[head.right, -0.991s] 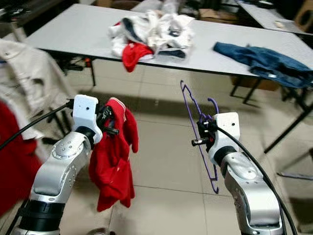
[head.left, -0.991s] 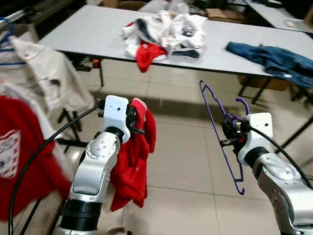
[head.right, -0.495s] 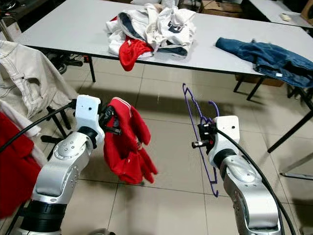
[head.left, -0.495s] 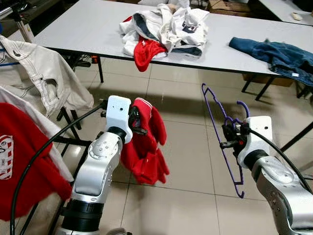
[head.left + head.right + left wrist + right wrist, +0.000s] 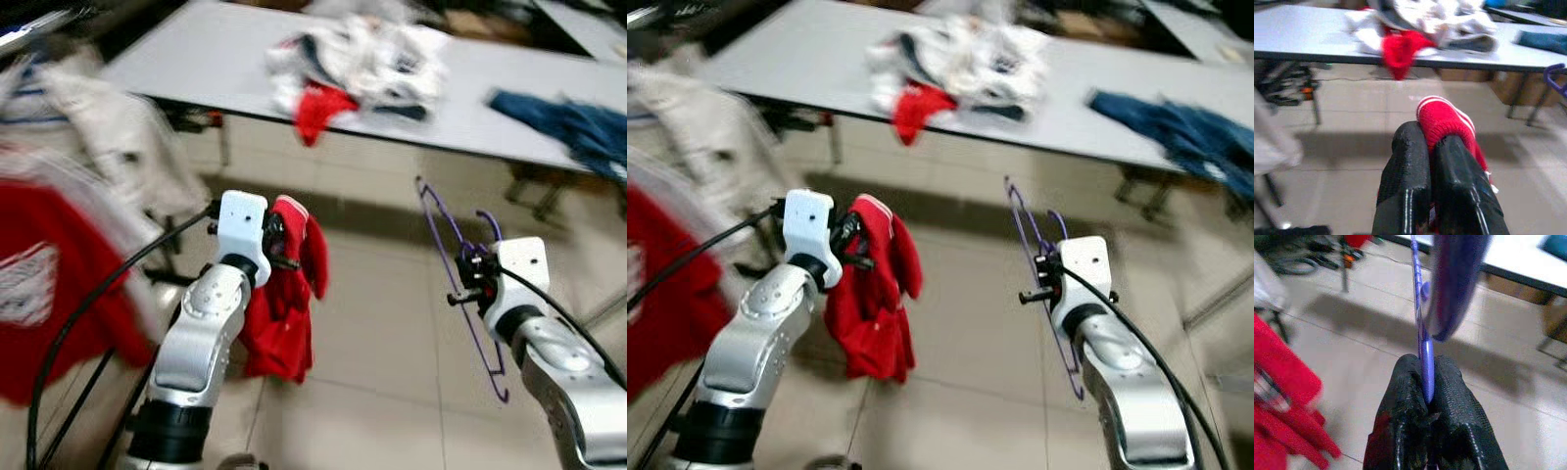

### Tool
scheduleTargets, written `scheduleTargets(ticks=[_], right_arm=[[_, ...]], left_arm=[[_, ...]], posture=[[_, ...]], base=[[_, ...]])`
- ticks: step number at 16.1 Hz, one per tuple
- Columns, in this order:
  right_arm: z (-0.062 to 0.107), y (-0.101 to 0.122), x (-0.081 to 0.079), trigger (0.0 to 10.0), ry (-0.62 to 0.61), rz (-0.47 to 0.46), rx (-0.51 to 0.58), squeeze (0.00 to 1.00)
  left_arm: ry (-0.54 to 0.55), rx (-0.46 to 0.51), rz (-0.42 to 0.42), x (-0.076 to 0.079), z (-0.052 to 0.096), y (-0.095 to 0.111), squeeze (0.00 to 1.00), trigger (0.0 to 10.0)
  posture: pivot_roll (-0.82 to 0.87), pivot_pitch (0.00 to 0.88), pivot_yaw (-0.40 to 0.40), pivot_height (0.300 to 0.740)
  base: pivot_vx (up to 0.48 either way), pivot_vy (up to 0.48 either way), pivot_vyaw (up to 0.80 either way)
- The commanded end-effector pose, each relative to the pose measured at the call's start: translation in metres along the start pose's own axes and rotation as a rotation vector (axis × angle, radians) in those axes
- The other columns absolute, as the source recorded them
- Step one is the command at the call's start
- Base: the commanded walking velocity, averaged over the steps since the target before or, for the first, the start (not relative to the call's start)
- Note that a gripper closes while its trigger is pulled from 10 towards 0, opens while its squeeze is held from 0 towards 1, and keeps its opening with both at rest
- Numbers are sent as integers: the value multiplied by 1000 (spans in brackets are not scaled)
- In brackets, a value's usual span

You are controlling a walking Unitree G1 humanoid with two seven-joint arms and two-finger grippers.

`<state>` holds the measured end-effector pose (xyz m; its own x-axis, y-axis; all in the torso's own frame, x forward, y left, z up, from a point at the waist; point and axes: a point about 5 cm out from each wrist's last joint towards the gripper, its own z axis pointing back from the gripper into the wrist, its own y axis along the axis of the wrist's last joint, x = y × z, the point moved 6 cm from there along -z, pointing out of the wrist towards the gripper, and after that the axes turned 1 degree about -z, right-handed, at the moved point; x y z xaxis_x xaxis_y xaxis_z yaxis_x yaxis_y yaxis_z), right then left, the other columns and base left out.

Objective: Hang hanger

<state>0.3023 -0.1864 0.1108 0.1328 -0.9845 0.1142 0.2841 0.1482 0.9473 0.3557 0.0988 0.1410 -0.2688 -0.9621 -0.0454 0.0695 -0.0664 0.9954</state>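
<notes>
Right tool (image 5: pixel 1426 399): clamping shut on the thin bar of the hanger, both black fingers pressing against the purple wire.
Hanger (image 5: pixel 465 279): hanging in the air over the floor tiles, in front of the right arm and at about worktop height.
Hanger long axis: running steeply, from the upper end near the worktop side down to the lower end near the right forearm; hook curling up just beside the tool.
Left tool (image 5: pixel 1436 161): closing tightly on a red garment (image 5: pixel 287 294), the ribbed cuff sticking out between the fingers and the rest drooping toward the floor.
Rack side: showing blurred hung clothes (image 5: pixel 59 264), red and pale, at the far left of the head views, beside the left arm; the rail itself too smeared for placing exactly.
Key relation: hanger sitting on the robot's right, hung clothes lying to its left, so the hanger being well apart from that side with the left arm and the red garment between them.
Nearer arm: left arm standing nearer to the hung clothes, but right arm carrying the hanger.
Worktop (image 5: pixel 196 59): lying ahead, carrying a pile of white and red clothes (image 5: pixel 358 69) and a blue garment (image 5: pixel 578 127).
Judgement: probably needing a turn toward the left and a reach across, keeping the hook uppermost.
</notes>
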Motion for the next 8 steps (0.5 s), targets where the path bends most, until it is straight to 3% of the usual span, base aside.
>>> scheduleTargets(ticks=[1, 8], right_arm=[[1, 0, 5, 10000, -25, -40, 4, 0], [1, 4, 0, 10000, 2, -41, 18, 0]], left_arm=[[-5, 37, 0, 0, 2, 9, 0, 10000], [-13, 35, 3, 1, 2, 8, 0, 10000]], posture=[[47, 0, -56, 740], [45, 0, -53, 740]], base=[[315, 0, 0], [333, 0, 0]])
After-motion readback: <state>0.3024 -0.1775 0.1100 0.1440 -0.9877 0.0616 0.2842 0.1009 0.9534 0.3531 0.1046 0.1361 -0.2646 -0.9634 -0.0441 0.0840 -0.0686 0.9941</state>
